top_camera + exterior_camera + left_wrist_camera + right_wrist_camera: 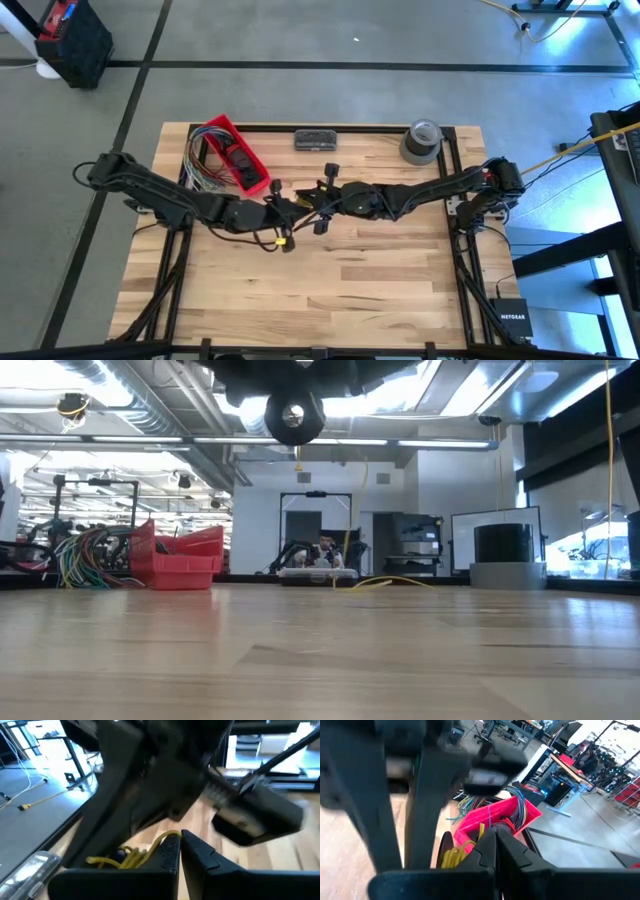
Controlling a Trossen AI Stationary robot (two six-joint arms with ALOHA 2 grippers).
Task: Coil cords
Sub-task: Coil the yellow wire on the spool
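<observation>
Both arms meet above the middle of the table. A bunch of yellow cord loops shows beside my left gripper, which is shut, and the same coil shows beside my shut right gripper. From above, the two grippers stand tip to tip, and a bit of yellow cord shows between them. The low view shows the arms' dark undersides, high over the bare wood. My left gripper is shut with a strand of the cord arching up to its fingertips; the rest of the loops hang slack beside one finger, clear of the table. The fingers reach nearly level toward the right arm. My right gripper is shut with one strand running up beside its fingertips; whether that strand lies between the fingers, the fingers themselves hide. The coil hangs slack beside one finger, off the table.
A red bin with a bundle of multicoloured wires stands at the far left, close behind the grippers. A dark flat object and a grey tape roll sit along the far edge. The table's near half is bare wood.
</observation>
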